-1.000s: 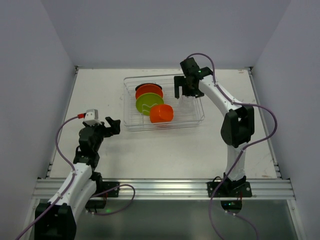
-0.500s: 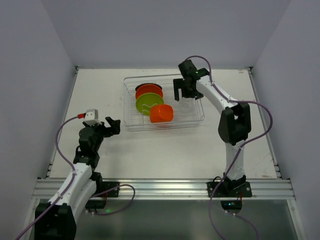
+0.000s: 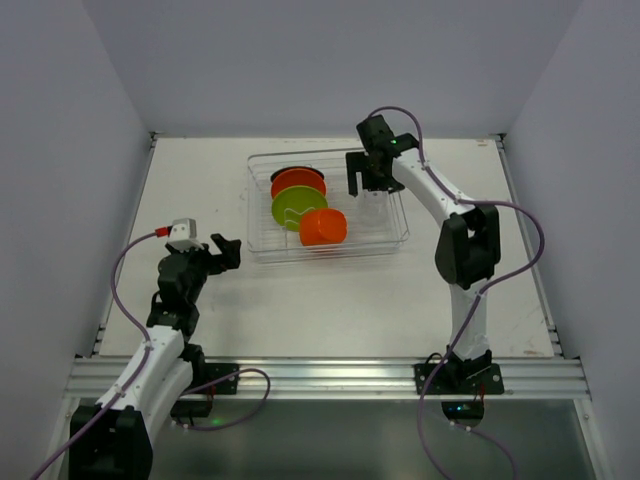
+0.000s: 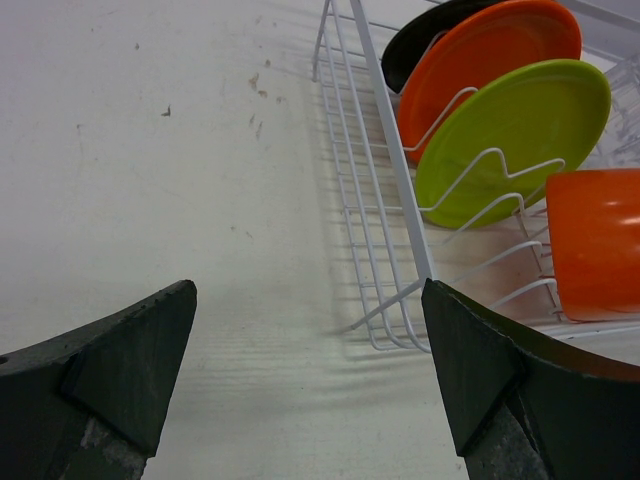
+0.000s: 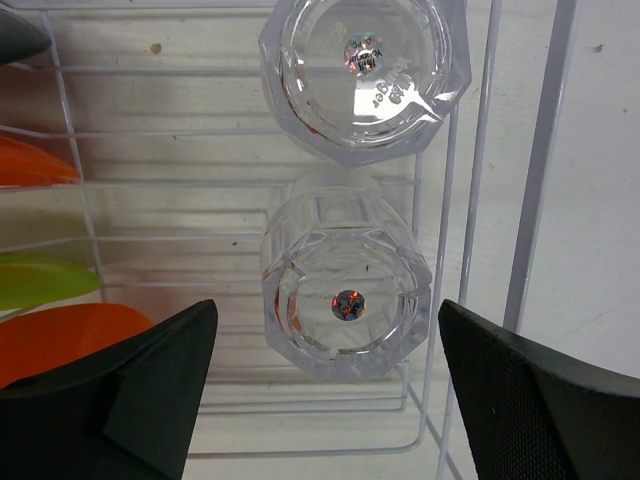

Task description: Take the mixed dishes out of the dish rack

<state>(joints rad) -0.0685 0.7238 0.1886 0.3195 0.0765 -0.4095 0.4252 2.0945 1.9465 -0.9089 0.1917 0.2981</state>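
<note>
The dish rack (image 3: 392,235) is a clear wire basket at the table's middle back. It holds a black plate (image 4: 430,40), an orange plate (image 3: 297,182), a lime green plate (image 3: 296,206) and an orange cup (image 3: 323,227) lying on its side. Two clear glass cups stand bottom up in its right part, one (image 5: 362,70) farther and one (image 5: 345,300) nearer. My right gripper (image 3: 366,180) is open above the rack, its fingers astride the nearer glass cup. My left gripper (image 3: 228,250) is open and empty, left of the rack, over the table.
The rack's near left corner (image 4: 400,330) lies just ahead of my left gripper's right finger (image 4: 500,380). White walls close in the table on the left, back and right. A metal rail (image 3: 320,375) runs along the near edge.
My right gripper has shifted slightly left and toward the back over the rack's right part. The left arm has not moved.
</note>
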